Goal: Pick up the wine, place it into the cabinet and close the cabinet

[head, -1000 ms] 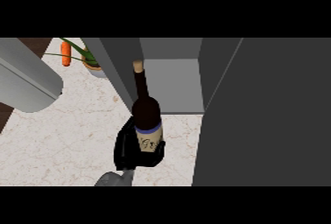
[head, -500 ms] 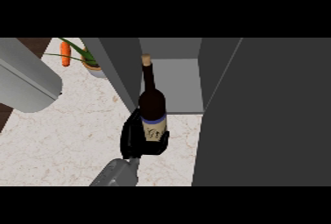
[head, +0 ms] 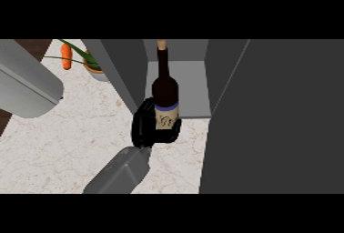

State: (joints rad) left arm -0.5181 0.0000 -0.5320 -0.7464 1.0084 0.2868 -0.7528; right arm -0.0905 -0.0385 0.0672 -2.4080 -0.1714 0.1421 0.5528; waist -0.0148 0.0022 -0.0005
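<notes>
I have the robot hand (head: 153,128) curled round the lower body of the wine (head: 165,98), bottle upright, neck leaning ahead of it into the mouth of the cabinet (head: 191,86). To do this well, I push straight forward over the shelf lip, keeping clear of the open door (head: 275,123) just beside the hand, and let go only once the base sits flat.

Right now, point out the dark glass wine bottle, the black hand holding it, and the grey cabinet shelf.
dark glass wine bottle (head: 165,91), head view, on its shoulder.
black hand (head: 145,124), head view, on its fingers.
grey cabinet shelf (head: 194,91), head view, on bare floor.
</notes>
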